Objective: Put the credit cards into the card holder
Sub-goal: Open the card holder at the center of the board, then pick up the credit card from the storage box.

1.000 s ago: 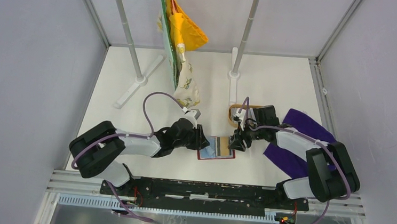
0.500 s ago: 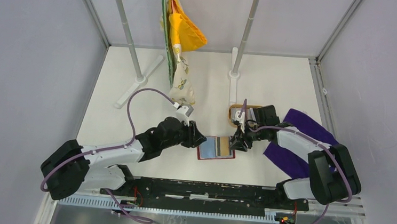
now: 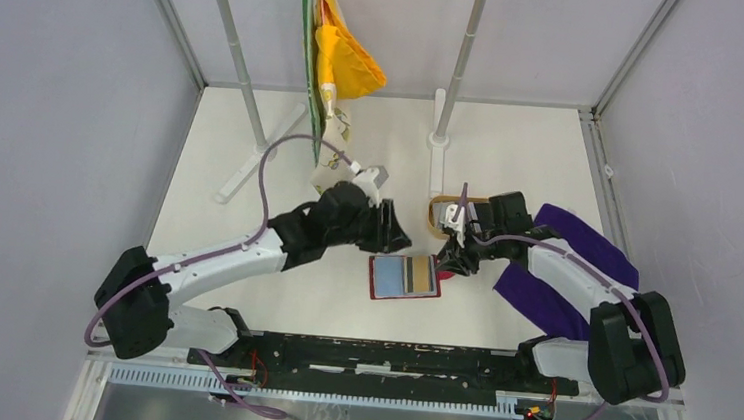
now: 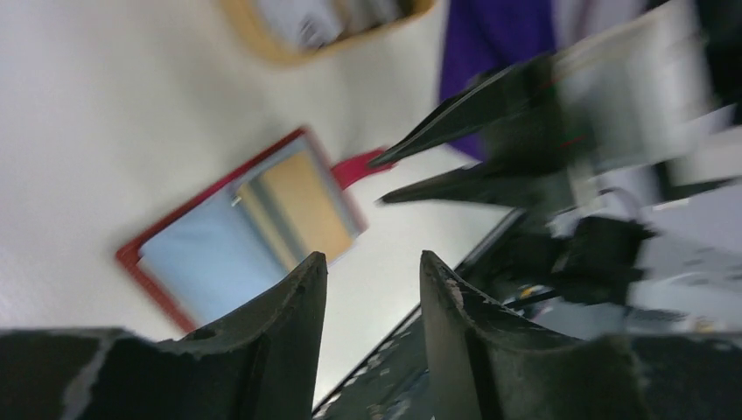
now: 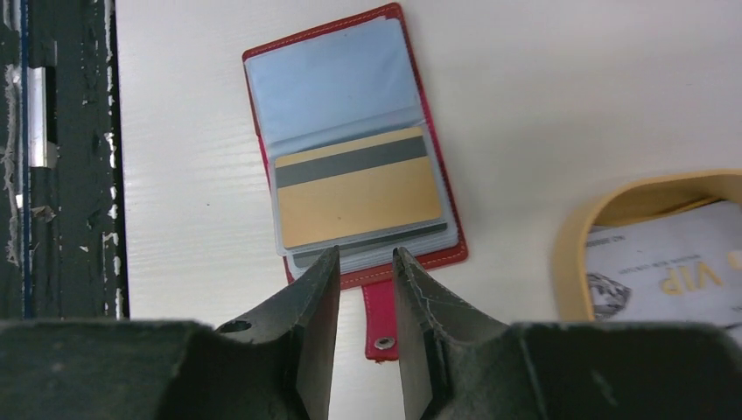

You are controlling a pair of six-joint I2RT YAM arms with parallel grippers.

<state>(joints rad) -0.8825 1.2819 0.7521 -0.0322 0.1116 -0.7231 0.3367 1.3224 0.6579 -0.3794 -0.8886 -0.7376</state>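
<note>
Credit cards [image 5: 665, 271] lie cut off in tray [image 5: 573, 234].

Left wrist view blurred; right wrist view's edge crops tray [image 5: 569, 262] and credit cards [image 5: 674, 262].

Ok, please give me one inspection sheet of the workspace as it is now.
Surface: white table, no spills seen.
Job's things: holder open flat, gold card sleeved; more cards in tray.
Clutter: purple cloth at right; yellow cloth hanging behind.
Grippers: left gripper near holder, right gripper over its tab; jaws slightly apart, empty.
Cables: purple cable looping above left arm.
Surroundings: grey walls, two poles.
</note>
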